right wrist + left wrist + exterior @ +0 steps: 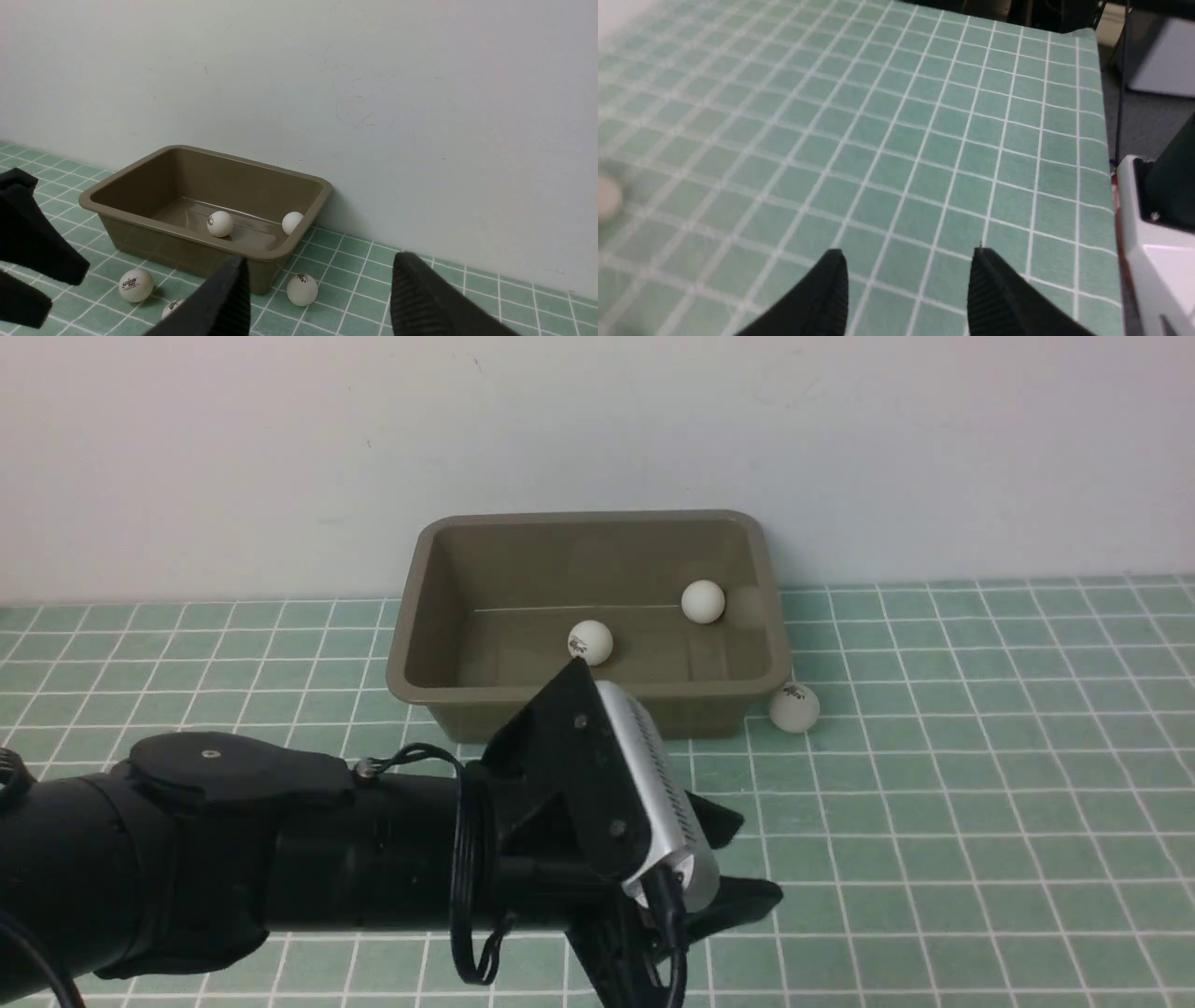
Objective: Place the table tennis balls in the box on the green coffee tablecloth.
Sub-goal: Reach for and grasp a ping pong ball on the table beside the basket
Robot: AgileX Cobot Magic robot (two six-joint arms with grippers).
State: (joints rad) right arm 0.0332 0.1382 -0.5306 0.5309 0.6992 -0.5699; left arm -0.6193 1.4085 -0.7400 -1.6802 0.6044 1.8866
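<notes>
Two balls [220, 223] in box [243, 186], three beside it, ahead of open right pincer [322, 259], left pincer [908, 252] open, empty.

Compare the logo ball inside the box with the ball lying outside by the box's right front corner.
The inside ball rests on the floor of the box, clear of its walls. The outside ball sits on the green cloth, just beside the box's corner. The inside ball's logo faces sideways, while the outside ball's logo faces up. Both are small, white, printed balls of seemingly equal size.
</notes>
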